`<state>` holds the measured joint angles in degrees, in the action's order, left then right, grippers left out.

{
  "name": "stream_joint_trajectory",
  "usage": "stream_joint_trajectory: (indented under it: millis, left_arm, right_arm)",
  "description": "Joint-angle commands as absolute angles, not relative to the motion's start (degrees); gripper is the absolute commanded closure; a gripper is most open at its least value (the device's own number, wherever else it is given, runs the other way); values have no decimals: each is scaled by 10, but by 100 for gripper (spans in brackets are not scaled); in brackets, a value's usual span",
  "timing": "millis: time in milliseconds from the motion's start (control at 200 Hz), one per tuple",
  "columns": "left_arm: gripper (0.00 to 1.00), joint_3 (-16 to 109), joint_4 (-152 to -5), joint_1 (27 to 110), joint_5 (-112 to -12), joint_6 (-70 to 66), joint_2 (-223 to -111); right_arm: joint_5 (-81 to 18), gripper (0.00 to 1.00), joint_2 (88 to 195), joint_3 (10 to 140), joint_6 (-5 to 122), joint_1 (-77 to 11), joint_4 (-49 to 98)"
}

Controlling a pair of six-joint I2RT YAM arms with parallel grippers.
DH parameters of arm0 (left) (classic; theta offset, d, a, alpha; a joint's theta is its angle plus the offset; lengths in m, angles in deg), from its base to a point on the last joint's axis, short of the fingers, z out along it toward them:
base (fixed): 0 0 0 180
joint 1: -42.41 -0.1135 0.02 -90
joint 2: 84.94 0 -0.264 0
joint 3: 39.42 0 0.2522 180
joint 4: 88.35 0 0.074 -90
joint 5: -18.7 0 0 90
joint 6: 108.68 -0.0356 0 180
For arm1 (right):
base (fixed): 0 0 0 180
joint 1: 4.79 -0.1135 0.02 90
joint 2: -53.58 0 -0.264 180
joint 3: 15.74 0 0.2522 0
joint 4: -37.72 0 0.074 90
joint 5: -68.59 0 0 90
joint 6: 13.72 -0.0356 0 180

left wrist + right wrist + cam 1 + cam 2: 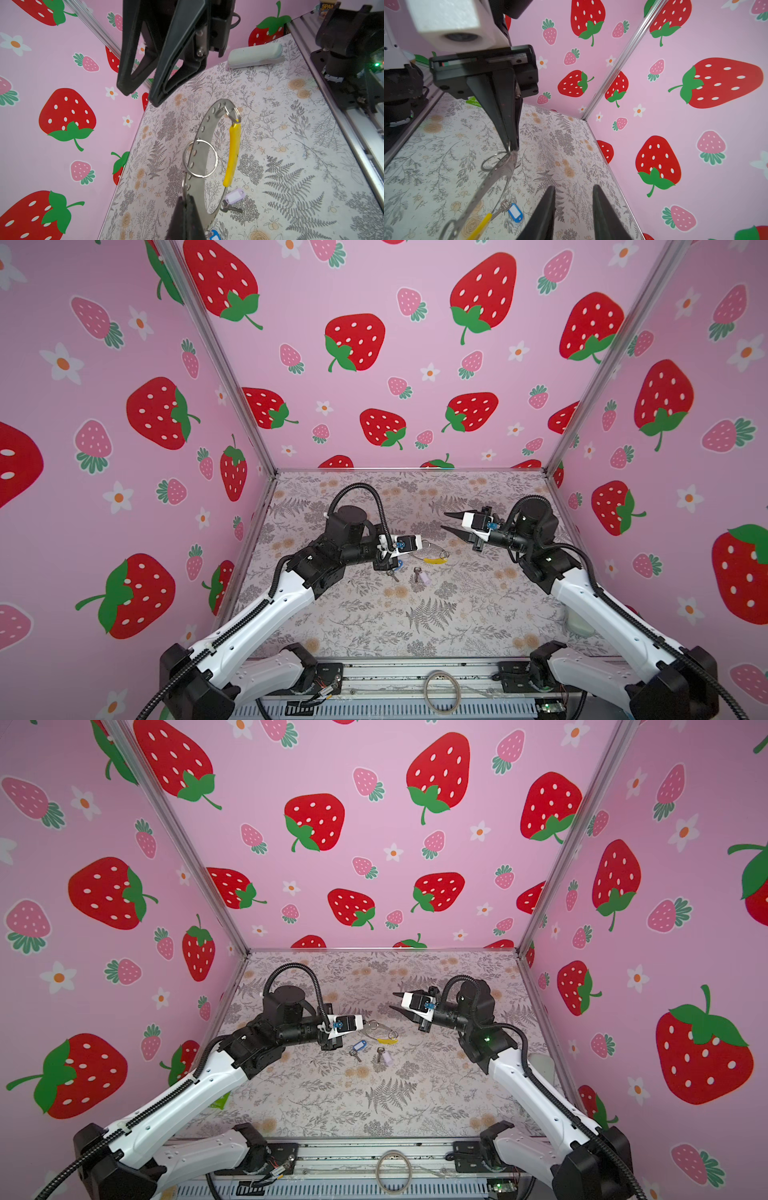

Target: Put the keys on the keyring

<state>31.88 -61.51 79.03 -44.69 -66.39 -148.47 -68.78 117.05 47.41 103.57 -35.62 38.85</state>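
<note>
My left gripper (pixel 511 145) clamps the keyring (pixel 204 133) by its thin edge; my right gripper (pixel 444 521) hovers, jaws apart. The keyring may twist loose.

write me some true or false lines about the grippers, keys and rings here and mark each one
1. The left gripper is shut on the keyring. True.
2. The right gripper holds the blue-tagged key. False: its jaws are open and empty, and that key lies on the table.
3. The lilac-tagged key hangs on the keyring. False: it lies loose on the table.
4. A plain pale hoop lies on the front rail. True.
</note>
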Motion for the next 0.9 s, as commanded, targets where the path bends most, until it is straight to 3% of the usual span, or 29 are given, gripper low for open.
stream_joint_trajectory:
  millis: [0, 180, 340, 895]
  left_arm:
    - [100, 352, -607, 788, -435, -674, -1493]
    - [100, 372, -582, 788, -445, -706, -1509]
    - [100, 376, -576, 793, -466, -744, -1514]
    - [100, 360, -593, 813, -505, -876, -1509]
  right_arm:
    - [-780, 67, 1195, 504, 1037, -354, 365]
    - [-817, 67, 1214, 533, 1027, -356, 341]
    - [-792, 68, 1227, 565, 1068, -367, 261]
    - [-787, 71, 1281, 588, 1049, -403, 219]
